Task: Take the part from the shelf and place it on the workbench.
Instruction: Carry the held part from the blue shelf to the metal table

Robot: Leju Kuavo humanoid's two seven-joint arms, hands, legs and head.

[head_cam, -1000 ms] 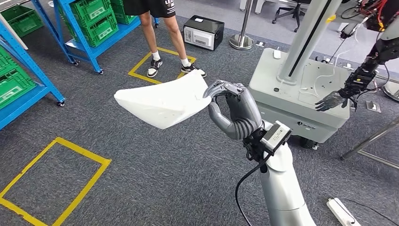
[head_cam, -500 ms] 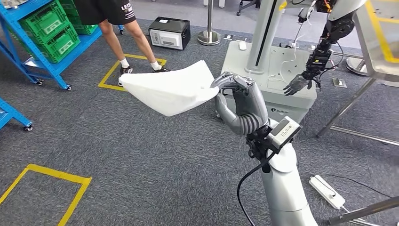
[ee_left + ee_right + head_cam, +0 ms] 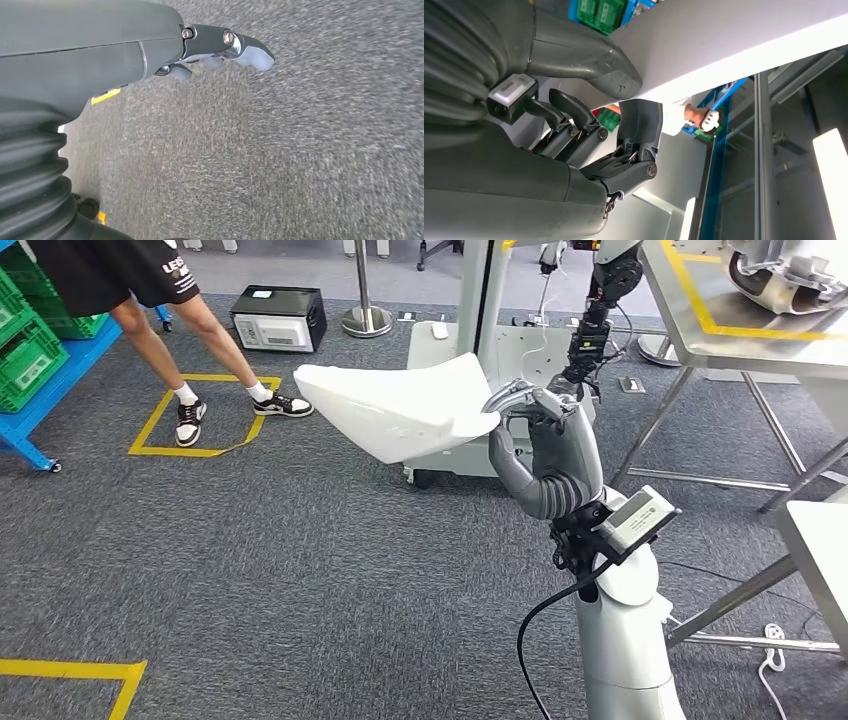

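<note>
white part [image 3: 400,410] in right hand [image 3: 545,455]

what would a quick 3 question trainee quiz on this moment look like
1. True or false: the right hand holds the white part up in the air.
2. What lies under the left hand? A grey carpet B steel workbench C blue shelf
3. Fill in: the yellow tape square has a person's ____ on it.

Key: 1 true; 2 A; 3 shoe
</note>
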